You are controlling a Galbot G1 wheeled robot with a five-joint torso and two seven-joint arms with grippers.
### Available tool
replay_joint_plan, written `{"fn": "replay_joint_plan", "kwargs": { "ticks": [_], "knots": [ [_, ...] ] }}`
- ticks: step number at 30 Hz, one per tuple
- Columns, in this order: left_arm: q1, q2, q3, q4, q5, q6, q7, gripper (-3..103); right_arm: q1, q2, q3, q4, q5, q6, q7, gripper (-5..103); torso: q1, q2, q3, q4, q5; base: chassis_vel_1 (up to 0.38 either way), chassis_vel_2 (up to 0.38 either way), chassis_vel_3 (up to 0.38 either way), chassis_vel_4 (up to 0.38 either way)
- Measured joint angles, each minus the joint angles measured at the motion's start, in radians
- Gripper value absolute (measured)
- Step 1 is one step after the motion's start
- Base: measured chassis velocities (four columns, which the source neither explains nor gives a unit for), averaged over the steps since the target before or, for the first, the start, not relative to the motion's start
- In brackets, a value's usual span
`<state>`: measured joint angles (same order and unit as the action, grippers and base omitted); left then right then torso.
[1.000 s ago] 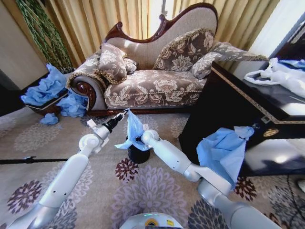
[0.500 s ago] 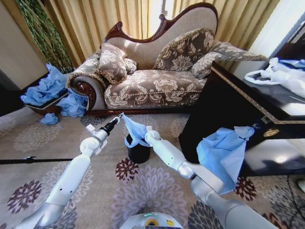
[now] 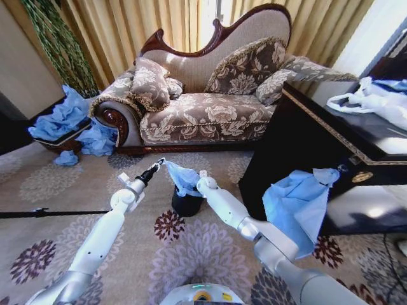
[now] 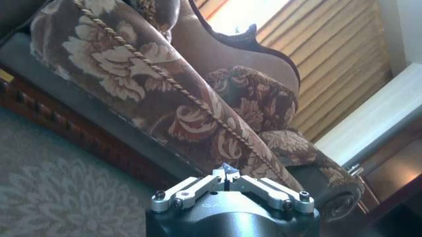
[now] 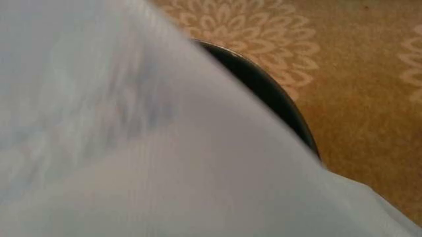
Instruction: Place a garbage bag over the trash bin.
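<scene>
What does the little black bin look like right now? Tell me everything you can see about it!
The trash bin is small, black, plain and round, standing upright on the flowery carpet in front of the sofa. Its material is hard to tell. The garbage bag, thin, crinkly and light blue, bunches over its top and hides the opening. The right claw is at the rim with the bag. The left claw pinches a bag corner beside the bin, not touching it. The right wrist view shows its curved black rim peeking from under the bag.

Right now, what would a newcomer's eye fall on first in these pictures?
First, the blue bag stretched between the left gripper and the right gripper, right over the black bin on the carpet. Behind them stands the sofa, and more blue bags hang off the dark table to the right.
</scene>
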<state>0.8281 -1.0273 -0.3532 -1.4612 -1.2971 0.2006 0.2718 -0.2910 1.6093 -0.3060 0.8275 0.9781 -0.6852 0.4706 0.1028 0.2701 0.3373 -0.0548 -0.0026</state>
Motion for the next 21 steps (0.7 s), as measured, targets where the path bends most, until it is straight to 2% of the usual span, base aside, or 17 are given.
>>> {"fn": "replay_joint_plan", "kwargs": {
  "ticks": [9, 10, 21],
  "knots": [
    [-0.012, -0.006, 0.002, 0.001, 0.047, -0.004, -0.033, 0, -0.044, -0.001, -0.009, 0.040, 0.005, 0.029, 0.001, 0, 0.000, 0.000, 0.000, -0.0001, -0.0001, 0.000, 0.000, 0.000, 0.000],
    [-0.007, -0.008, -0.010, -0.013, 0.064, -0.005, -0.038, 0, -0.056, -0.001, -0.012, 0.050, 0.002, 0.049, 0.002, 0, 0.000, 0.000, 0.000, 0.0001, 0.0000, 0.000, 0.000, 0.000, 0.000],
    [0.024, -0.019, -0.031, -0.073, 0.109, -0.009, -0.037, 0, -0.044, -0.001, -0.002, 0.042, -0.017, 0.085, -0.006, 0, 0.000, 0.000, 0.000, -0.0001, -0.0001, 0.000, 0.000, 0.000, 0.000]
  ]
}}
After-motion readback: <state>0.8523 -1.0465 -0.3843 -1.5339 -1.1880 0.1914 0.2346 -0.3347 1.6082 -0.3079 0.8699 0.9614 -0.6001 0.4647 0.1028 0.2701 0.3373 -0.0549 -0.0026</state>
